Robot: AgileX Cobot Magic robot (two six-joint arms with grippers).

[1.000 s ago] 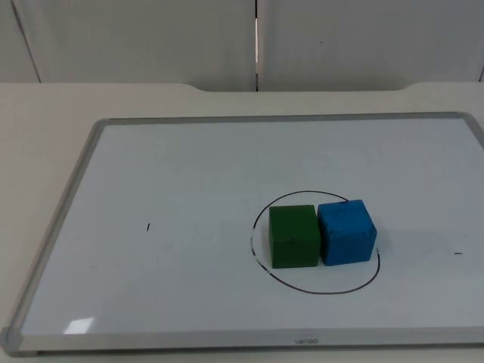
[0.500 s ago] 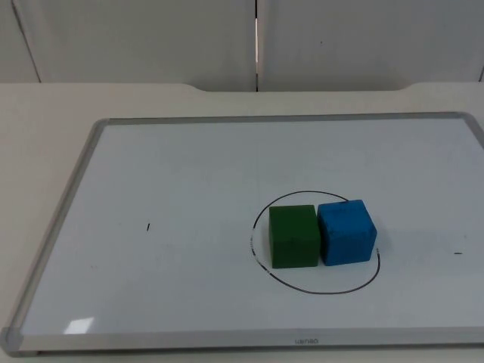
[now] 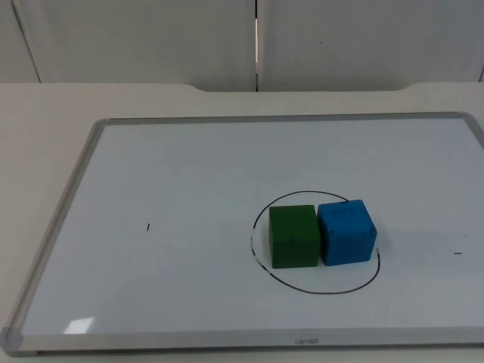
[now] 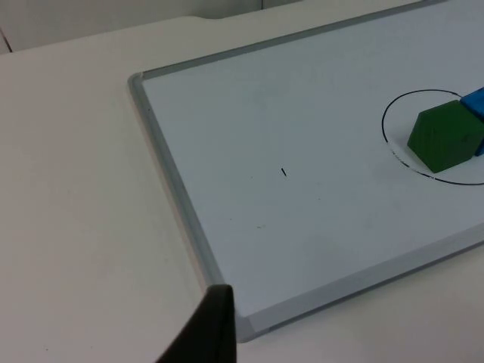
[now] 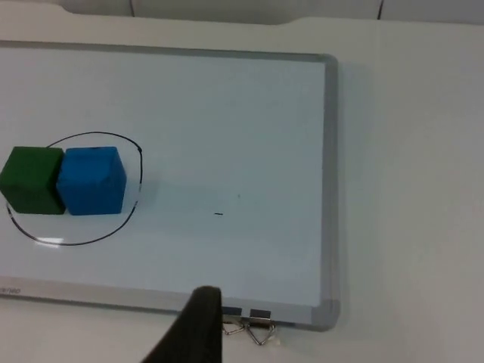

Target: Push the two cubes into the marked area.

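Whiteboard [image 3: 189, 174], green cube [image 3: 293, 236] touching blue cube [image 3: 346, 231] inside circle [image 3: 318, 287], well apart from claws

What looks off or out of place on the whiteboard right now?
Nothing stands out. The green cube and blue cube sit side by side, touching, inside the drawn circle on the whiteboard; the blue one nears the line.

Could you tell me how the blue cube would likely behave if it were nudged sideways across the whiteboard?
The blue cube looks rigid and flat-bottomed, so it should slide rather than roll. The whiteboard looks glossy, so it may glide easily and overshoot the drawn circle. It sits flush against the green cube, so a leftward push would probably move both.
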